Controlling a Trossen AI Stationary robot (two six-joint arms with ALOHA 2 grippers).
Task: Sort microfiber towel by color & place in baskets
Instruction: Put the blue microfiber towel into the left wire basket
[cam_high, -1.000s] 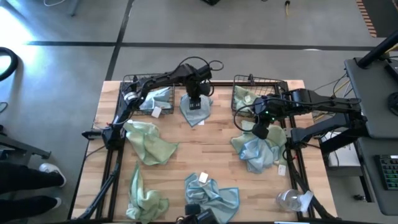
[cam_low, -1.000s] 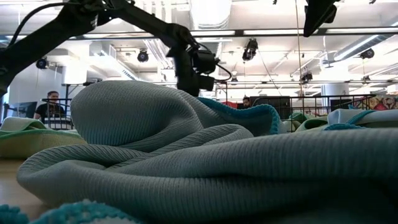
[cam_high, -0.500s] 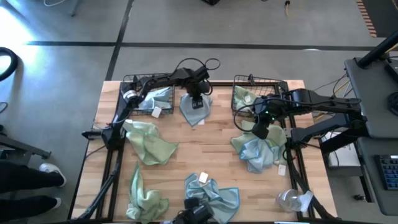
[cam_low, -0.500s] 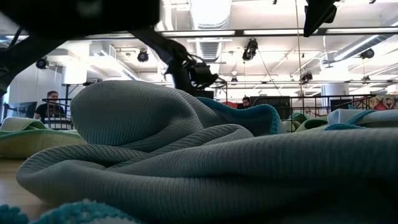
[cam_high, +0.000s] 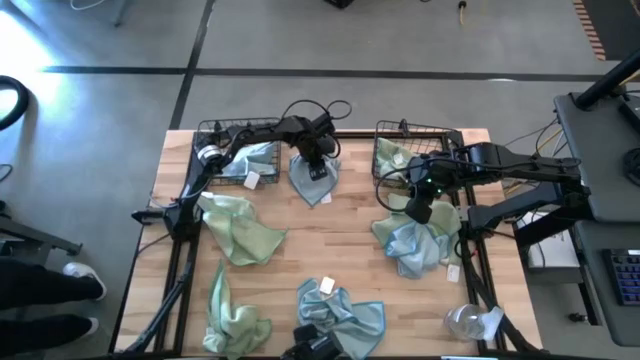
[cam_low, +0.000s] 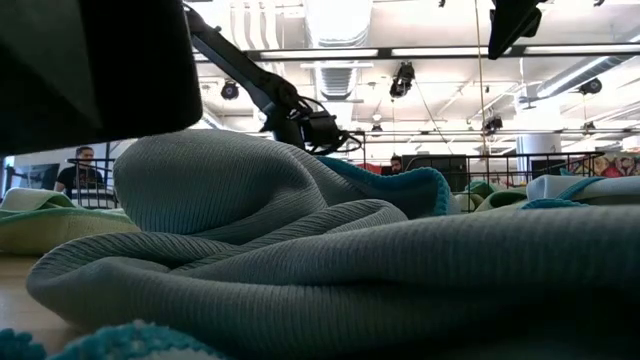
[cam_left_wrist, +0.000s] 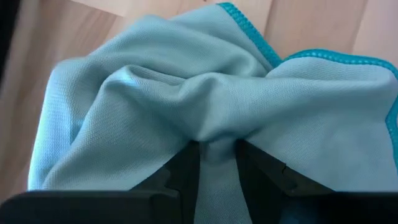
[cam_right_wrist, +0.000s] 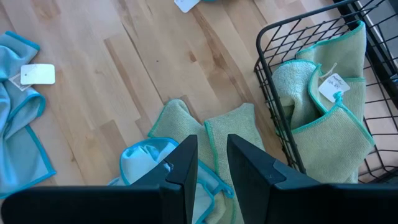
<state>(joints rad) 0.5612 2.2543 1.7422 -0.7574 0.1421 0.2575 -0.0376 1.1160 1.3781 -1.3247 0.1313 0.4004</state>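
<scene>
Left claw (cam_left_wrist: 216, 163) is closing on a gathered ridge of the light blue microfibre towel with darker teal stitched edge (cam_left_wrist: 205, 99). The pinch is at mid-cloth, probably so the rest drapes clear when it is carried. In the high view this claw (cam_high: 316, 160) sits at the far middle of the light wooden slatted bench (cam_high: 345, 250), just right of the left black wire-grid basket (cam_high: 238, 148), which holds a blue cloth with a white tag: likely the blue destination. The towel (cam_high: 313, 178) is bunched under the claw, a corner pointing nearward.

Right claw (cam_right_wrist: 211, 163) has its fingers apart and holds nothing. It hovers (cam_high: 421, 208) over a mixed blue and pale green cloth heap (cam_high: 415, 240), just beside the right black wire-grid basket (cam_high: 405, 155), which holds green cloths.

More loose cloths: pale green at left (cam_high: 238, 228) and near left (cam_high: 232, 318), blue at near centre (cam_high: 340, 308).
</scene>
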